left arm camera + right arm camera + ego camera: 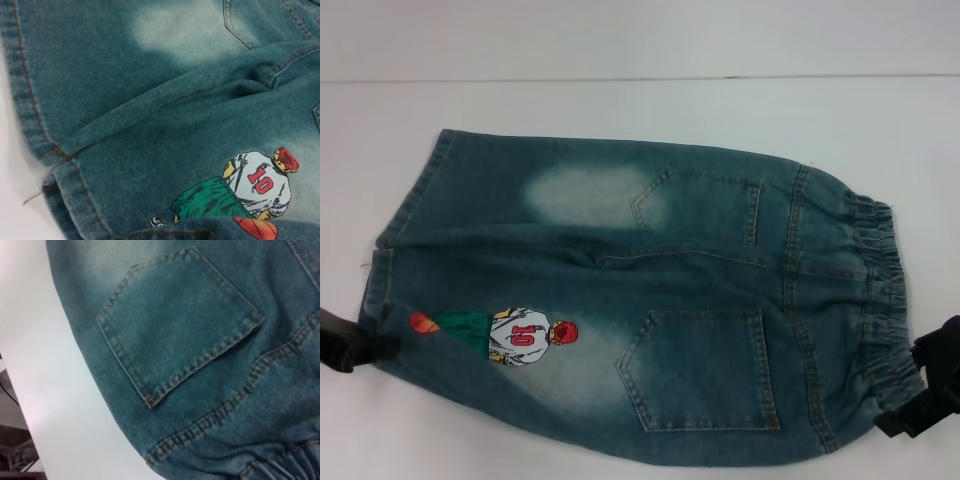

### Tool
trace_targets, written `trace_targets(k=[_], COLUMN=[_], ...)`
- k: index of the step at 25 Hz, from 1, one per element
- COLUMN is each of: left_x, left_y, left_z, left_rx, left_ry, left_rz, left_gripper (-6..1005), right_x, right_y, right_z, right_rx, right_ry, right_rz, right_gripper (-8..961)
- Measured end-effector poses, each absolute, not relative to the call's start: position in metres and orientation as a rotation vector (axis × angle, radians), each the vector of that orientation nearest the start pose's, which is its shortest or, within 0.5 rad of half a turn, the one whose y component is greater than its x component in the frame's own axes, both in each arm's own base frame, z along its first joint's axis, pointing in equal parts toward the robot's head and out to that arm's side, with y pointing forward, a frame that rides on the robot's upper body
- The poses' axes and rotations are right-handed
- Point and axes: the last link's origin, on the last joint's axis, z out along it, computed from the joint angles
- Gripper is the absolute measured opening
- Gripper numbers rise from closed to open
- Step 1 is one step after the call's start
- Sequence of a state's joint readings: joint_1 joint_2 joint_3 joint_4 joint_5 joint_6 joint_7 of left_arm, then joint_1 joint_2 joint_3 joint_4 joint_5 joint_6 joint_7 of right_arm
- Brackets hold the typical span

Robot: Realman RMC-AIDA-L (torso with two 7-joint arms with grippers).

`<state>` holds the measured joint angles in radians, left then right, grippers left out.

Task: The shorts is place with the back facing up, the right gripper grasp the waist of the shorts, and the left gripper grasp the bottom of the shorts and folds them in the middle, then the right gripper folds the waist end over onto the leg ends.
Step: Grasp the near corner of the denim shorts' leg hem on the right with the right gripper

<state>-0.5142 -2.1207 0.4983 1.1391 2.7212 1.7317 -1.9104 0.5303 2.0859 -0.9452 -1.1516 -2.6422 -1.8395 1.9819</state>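
— While we look down on the white bench [640, 40], where do the shorts [620, 300] lie?

— Flat at its centre, back pockets up, elastic waist at three o'clock, hemmed leg ends [395, 240] at nine.

— And our tools?

— Our left tool [348, 342] sits at eight o'clock against the hem beside the cartoon player patch [525, 338]; our right tool [928, 392] at four o'clock against the waistband. The left is pinching the hem; we cannot tell whether the right is spread or pinching.

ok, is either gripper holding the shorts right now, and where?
Yes, the left one is. The left gripper sits at the hem corner of the shorts, by the basketball patch; the right gripper sits at the elastic waist corner. Whether the right one is holding the shorts cannot be told.
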Motion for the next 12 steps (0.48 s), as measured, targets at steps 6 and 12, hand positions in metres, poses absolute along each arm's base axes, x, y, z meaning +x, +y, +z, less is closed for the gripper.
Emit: trace_targets(k=[6, 12], left_x=[-0.317, -0.317], left_y=[0.301, 0.301], left_z=[0.067, 0.067], left_rx=[-2.544, -2.544], left_ry=[-1.231, -1.232], left_rz=[0.116, 0.117], left_gripper=[33, 33], right_x=[0.272, 0.279], right_y=[0.296, 0.292], right_z=[0.027, 0.030], right_rx=[-2.959, -2.947], right_ry=[0.903, 0.905], right_rz=[-0.382, -0.362], right_gripper=[899, 880])
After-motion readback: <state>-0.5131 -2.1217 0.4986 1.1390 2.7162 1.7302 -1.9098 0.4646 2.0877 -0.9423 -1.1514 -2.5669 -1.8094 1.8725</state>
